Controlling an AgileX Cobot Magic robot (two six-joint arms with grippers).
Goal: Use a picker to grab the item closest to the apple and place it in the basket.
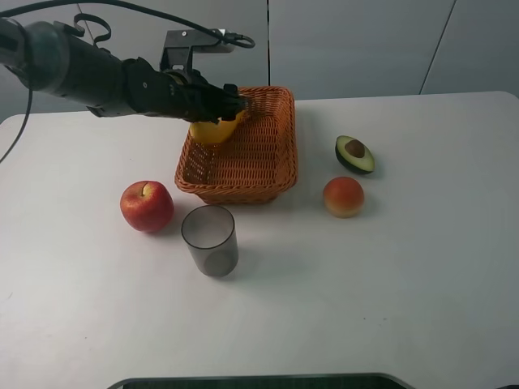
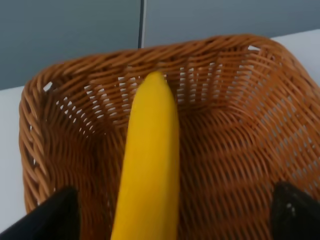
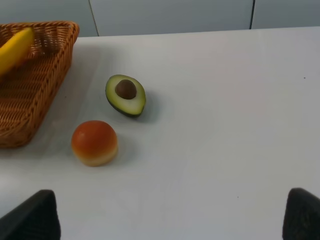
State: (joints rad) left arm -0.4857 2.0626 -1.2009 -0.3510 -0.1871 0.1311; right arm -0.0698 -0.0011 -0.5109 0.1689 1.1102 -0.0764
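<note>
Left wrist view: banana [image 2: 150,165] inside the basket [image 2: 240,150], my left pincer [image 2: 172,215] spread wide, not touching it.
I should rise straight up so neither finger snags the wicker.

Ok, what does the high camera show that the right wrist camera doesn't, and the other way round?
Only the high view: the apple, the grey cup beside it, and the left arm with the left jaws above the basket. Only the right wrist view: the dark tips of the right jaws, wide apart with nothing between them. Both: the basket, the banana in or just over it, the avocado half, the round orange-red fruit and the white table.
</note>
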